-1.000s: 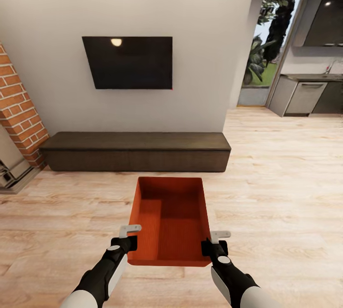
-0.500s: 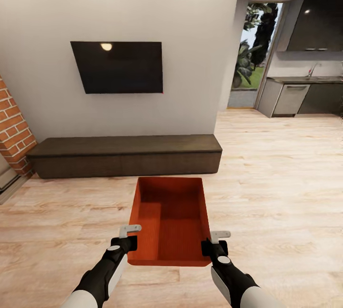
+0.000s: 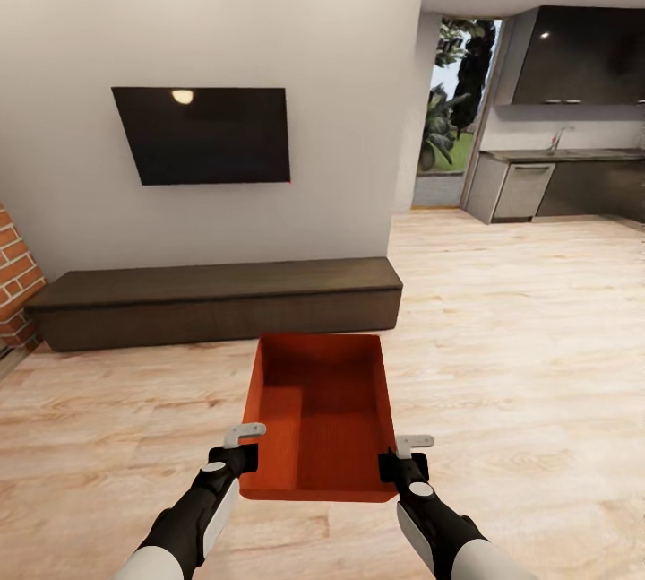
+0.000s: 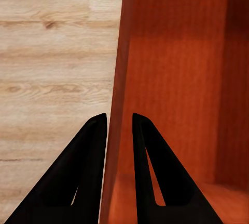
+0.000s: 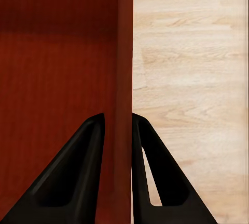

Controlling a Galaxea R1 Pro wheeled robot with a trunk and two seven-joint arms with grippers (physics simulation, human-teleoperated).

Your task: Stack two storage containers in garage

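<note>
While the left pincer [image 3: 244, 447] and the right pincer [image 3: 405, 456] are both staying clamped on opposite side walls of one storage container [image 3: 320, 414], carrying it above the wood floor [image 3: 520, 356], the view is swinging right: TV [image 3: 204, 134] and bench [image 3: 215, 300] are sliding left, the kitchen [image 3: 555, 177] opening up, suggesting departure toward the garage is beginning.

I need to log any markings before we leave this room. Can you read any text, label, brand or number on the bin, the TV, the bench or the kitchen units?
No readable text anywhere.
Storage container: plain ribbed orange-red walls, no label; wrist views show the same bare walls.
TV: black screen, only a lamp reflection, no visible logo.
Bench: plain dark wood.
Kitchen units: too far to show any marking.
</note>
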